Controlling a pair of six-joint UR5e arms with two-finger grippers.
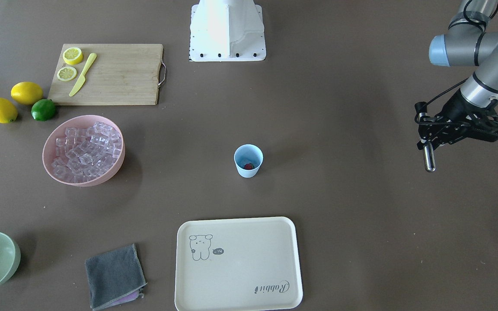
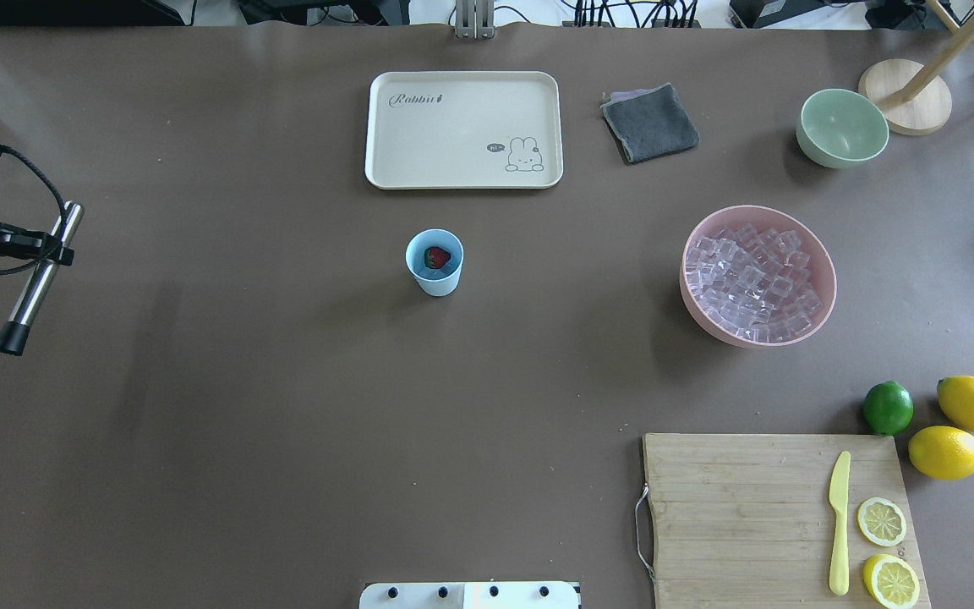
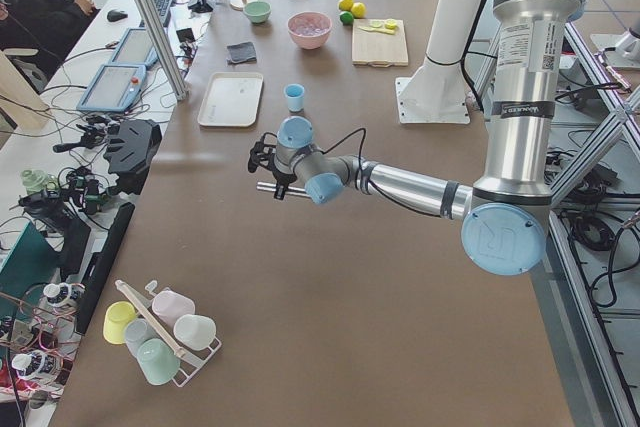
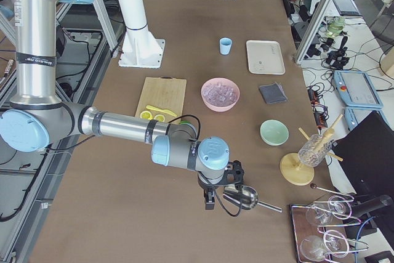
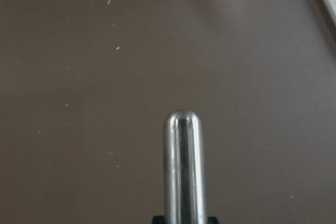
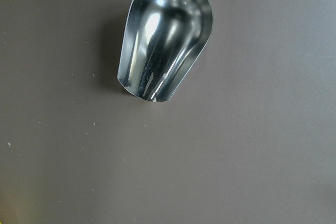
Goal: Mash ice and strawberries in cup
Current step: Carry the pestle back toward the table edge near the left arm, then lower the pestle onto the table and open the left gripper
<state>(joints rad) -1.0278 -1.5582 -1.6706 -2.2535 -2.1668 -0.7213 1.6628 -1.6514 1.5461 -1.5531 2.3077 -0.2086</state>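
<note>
So the cup [image 2: 436,283] is sitting mid-desk [image 2: 284,381] with the strawberry [image 2: 437,256] down inside it, but I can't make out any ice in there. The ice [image 2: 753,283] is piled in the pink bowl [image 2: 711,326], well off to the robot's right of the cup.

Left jaws are pinching a steel muddler [image 2: 35,283], which hangs near the desk's left edge, well apart from the cup. The scoop [image 6: 165,38] looks empty under the right wrist, over bare desk. The right jaws only show in the side view, but they're wide open.

My read is that this is the get-the-ice-in stage and mashing hasn't begun. The next move is probably the scoop going to the bowl, digging up some cubes and tipping them into the cup. The cup's mouth is pretty narrow, so the pour needs good aim and mustn't knock the cup over. Meanwhile the muddler moves away from the cup and gets put down on the desk.

Writing-wise, the tray [image 2: 377,127] says "Rabbit" in script. It also has a cartoon bunny and a tiny speech bubble that looks like "hi". The lettering on the arms is too small to read.
</note>
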